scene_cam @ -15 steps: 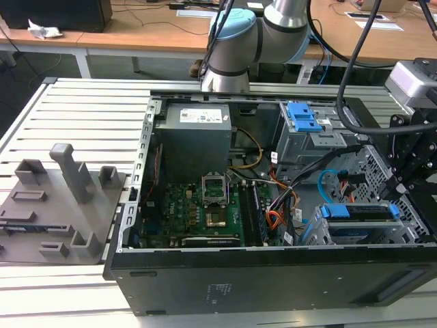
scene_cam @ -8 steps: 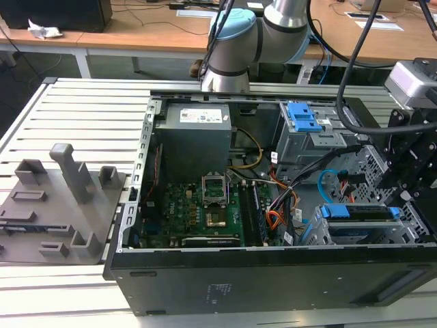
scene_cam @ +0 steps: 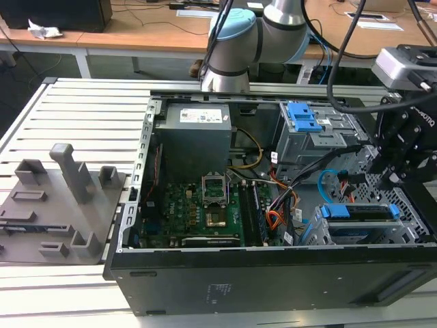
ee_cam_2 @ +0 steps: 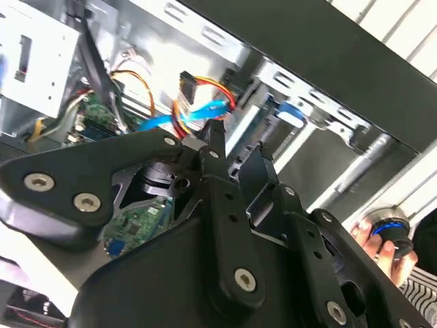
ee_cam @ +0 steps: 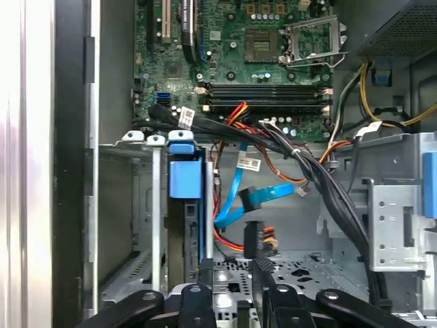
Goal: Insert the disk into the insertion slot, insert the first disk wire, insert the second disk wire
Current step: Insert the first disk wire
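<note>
Our gripper point(ee_cam_2: 237, 142) is above the PC case point(scene_cam: 273, 273) at the right edge of the exterior view. Its fingers point(ee_cam_2: 217, 137) are parted a little, with nothing pinched between them as far as we can see in the second wrist view. Right in front of it, the blue data cable point(ee_cam: 263, 197) and a black power connector point(ee_cam: 252, 236) with red and orange leads dangle loose mid-case, so we'd say neither wire is plugged in yet. Just beside them the disk point(ee_cam: 183, 236) looks seated already. Its blue carrier handle point(ee_cam: 184, 179) sits at the mouth of the insertion slot point(scene_cam: 372, 232), the low grey perforated bay in the lower right of the exterior view. Our read: step one done, both wires left. Further out, the motherboard point(scene_cam: 198, 205) sits lower centre, and the taller cage point(scene_cam: 304, 116) with the blue tab is upper right.
</note>
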